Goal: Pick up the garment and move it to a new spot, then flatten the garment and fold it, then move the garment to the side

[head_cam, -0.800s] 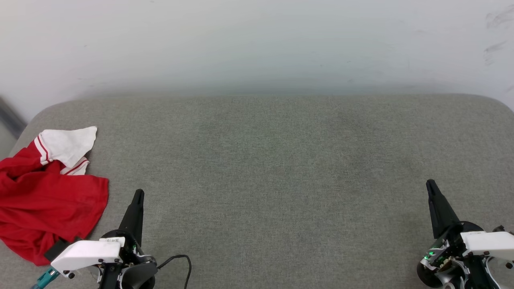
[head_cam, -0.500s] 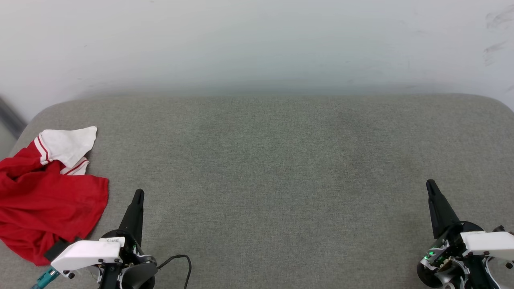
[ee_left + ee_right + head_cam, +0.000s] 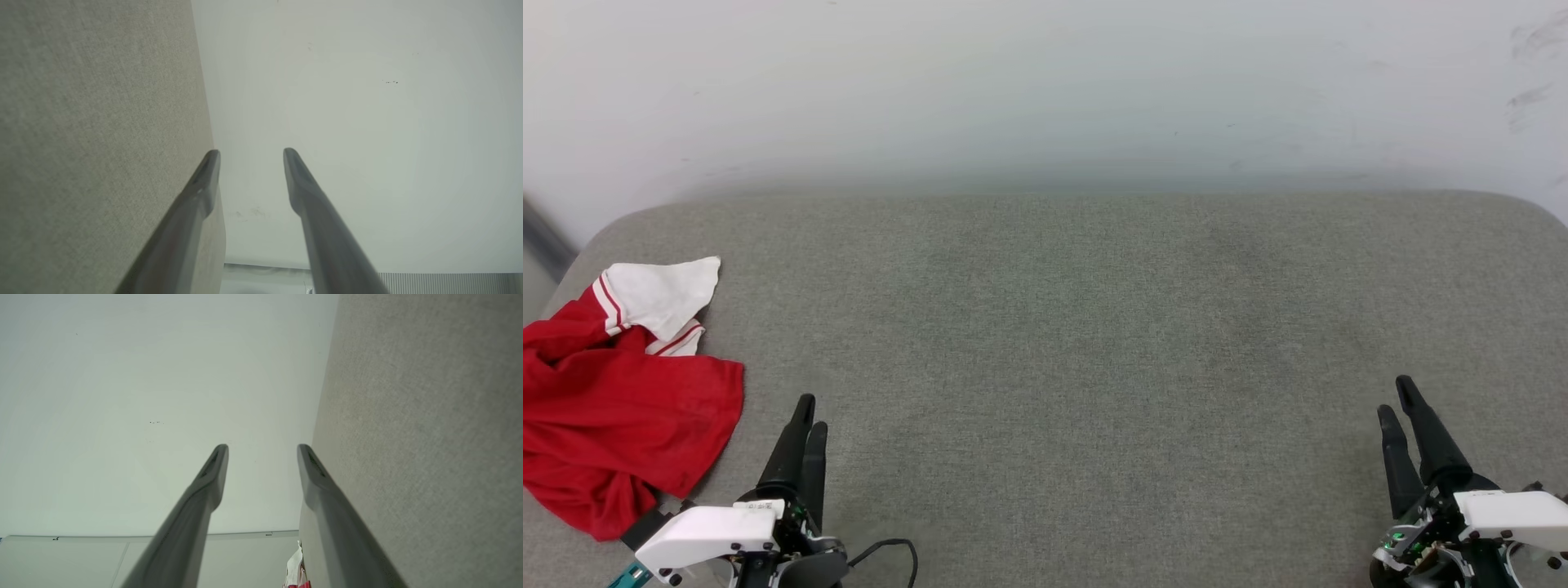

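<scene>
From the head view, the shirt point(image 3: 621, 408) lies in a crumpled heap at the left side of the gray tabletop point(image 3: 1078, 327). Part of it runs past the left edge of the picture. It is mostly red. A white sleeve with red stripes sits on its far side. Nothing touches it.

The left gripper point(image 3: 812, 413) is at the near left, just right of the shirt and apart from it. Its jaws are a little way open and hold nothing. A small label point(image 3: 756, 506) on its white cover is too small to read. A black cable point(image 3: 890, 545) curls beside it. The right gripper point(image 3: 1394, 394) is at the near right, far from the shirt. Its jaws are a little way open too, and hold nothing. A white wall point(image 3: 1045, 82) stands behind the tabletop, with a few dark marks at its far right.

From the left wrist view, the left gripper point(image 3: 250, 152) points at the wall point(image 3: 367, 122). There is a clear gap between its two fingers. The tabletop point(image 3: 90, 122) is beside one finger.

From the right wrist view, the right gripper point(image 3: 262, 446) also shows a clear gap, with nothing in it. A small bit of the shirt point(image 3: 296, 567) peeks out at the far end of the tabletop point(image 3: 429, 437).
</scene>
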`<state>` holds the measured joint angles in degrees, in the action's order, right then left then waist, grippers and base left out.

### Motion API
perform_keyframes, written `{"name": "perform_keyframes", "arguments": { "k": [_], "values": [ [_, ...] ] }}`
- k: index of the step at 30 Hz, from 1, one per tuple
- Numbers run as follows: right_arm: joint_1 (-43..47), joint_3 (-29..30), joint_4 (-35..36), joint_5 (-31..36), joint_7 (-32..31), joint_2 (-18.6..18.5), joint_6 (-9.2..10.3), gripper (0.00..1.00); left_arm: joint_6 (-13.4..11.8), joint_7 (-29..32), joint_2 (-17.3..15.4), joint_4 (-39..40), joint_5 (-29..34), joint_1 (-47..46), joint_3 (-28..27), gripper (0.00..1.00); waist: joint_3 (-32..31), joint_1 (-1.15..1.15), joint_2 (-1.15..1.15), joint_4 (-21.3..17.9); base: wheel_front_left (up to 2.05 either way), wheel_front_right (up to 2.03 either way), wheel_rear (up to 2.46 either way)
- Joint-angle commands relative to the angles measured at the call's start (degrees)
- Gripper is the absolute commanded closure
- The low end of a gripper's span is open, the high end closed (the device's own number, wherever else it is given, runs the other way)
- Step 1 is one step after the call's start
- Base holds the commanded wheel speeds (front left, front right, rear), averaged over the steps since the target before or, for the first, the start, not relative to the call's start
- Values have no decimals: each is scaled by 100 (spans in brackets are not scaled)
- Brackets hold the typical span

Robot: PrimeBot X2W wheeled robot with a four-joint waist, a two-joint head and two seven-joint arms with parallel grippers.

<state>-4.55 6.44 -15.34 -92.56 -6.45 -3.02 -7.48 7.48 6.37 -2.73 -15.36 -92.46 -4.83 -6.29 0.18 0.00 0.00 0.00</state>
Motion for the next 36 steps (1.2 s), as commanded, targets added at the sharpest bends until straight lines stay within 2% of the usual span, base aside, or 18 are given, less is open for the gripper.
{"name": "perform_keyframes", "arguments": {
  "k": [1,11,18,36],
  "values": [
    [-81,-35,123,34,70,0,-1,0,2,-69,-8,116,38,-98,78,0,2,0,0,-1,0,0,0],
    [-13,-228,354,220,364,-25,-1,0,2,-361,-10,348,193,-111,393,0,8,0,0,-3,0,0,0],
    [25,-325,529,645,550,-96,-1,0,2,-539,-11,581,589,-110,508,0,8,0,0,3,0,0,0],
    [154,-209,724,3619,923,-72,-1,0,2,-945,-14,854,3324,-51,763,0,-24,0,0,34,0,0,0]
  ]
}}
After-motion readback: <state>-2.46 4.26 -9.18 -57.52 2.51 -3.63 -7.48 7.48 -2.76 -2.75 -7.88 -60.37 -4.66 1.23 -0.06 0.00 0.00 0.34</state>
